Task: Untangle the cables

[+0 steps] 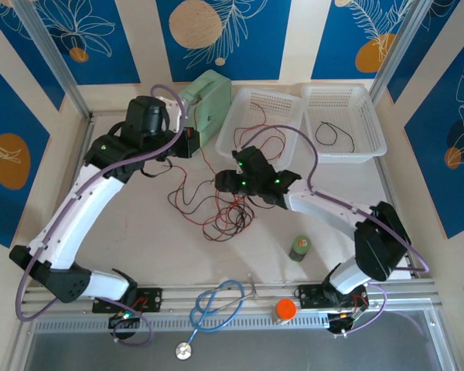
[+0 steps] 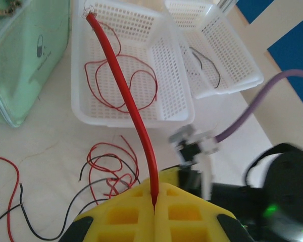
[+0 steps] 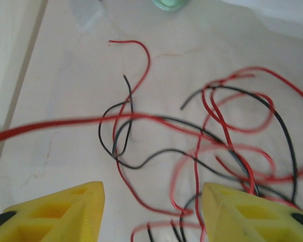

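A loose tangle of thin red and black cables (image 1: 220,212) lies mid-table. My left gripper (image 1: 190,144) is shut on one red cable (image 2: 126,96), which rises from between the closed yellow fingers (image 2: 155,201). My right gripper (image 1: 227,182) hovers over the tangle, open, and cable loops (image 3: 212,136) lie on the table below its fingers with nothing gripped. A taut red strand (image 3: 50,125) crosses the right wrist view. One red cable (image 2: 93,85) lies coiled in the left white basket (image 1: 272,98). A short black cable (image 1: 334,135) lies in the right basket (image 1: 363,116).
A mint-green case (image 1: 205,104) stands at the back left, beside the baskets. A small green bottle (image 1: 300,248) stands near the right arm. A blue stethoscope (image 1: 216,305) and an orange-capped item (image 1: 285,310) lie at the near rail.
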Controlling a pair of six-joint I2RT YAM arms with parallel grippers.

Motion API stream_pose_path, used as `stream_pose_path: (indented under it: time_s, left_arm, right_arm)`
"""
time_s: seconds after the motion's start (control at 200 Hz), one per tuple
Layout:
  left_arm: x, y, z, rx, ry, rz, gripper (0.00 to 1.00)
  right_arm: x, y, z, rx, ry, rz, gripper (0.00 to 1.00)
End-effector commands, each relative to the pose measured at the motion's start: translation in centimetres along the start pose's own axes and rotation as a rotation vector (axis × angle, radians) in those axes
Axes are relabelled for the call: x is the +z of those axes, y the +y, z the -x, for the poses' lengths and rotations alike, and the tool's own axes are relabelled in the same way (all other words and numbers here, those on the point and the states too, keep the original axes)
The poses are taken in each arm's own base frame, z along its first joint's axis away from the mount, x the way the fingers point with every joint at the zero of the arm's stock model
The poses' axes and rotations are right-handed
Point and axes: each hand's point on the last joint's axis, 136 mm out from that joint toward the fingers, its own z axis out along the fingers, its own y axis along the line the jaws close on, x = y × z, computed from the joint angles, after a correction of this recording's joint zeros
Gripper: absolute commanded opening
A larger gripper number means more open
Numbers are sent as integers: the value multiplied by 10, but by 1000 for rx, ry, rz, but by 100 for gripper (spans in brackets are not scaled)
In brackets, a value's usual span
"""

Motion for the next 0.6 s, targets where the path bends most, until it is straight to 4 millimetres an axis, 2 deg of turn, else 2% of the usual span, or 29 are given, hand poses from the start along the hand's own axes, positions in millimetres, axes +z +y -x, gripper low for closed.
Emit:
stream_pose_path:
  time_s: [0.0,0.18,0.325,0.45,0.495,0.595]
  left_arm:
    - [-22,-7,7,30,-25,-3,0]
    - [-36,-14,17,27,-64,-21,0]
    - [-46,-22,24,26,-80,-49,0]
    - [-52,-24,25,24,-89,-56,0]
    - [-53,-24,25,24,-91,-54,0]
    - [-56,-23,24,26,-93,-49,0]
  right_arm:
    - [7,14,19,-205,-106,33,55]
    - [22,-1,12,-279,-99,55,57]
    - [37,1,10,-278,-90,81,55]
    - [45,11,16,-274,-112,100,52]
    - [46,14,18,-270,-116,98,47]
    - [42,17,23,-265,-132,86,29]
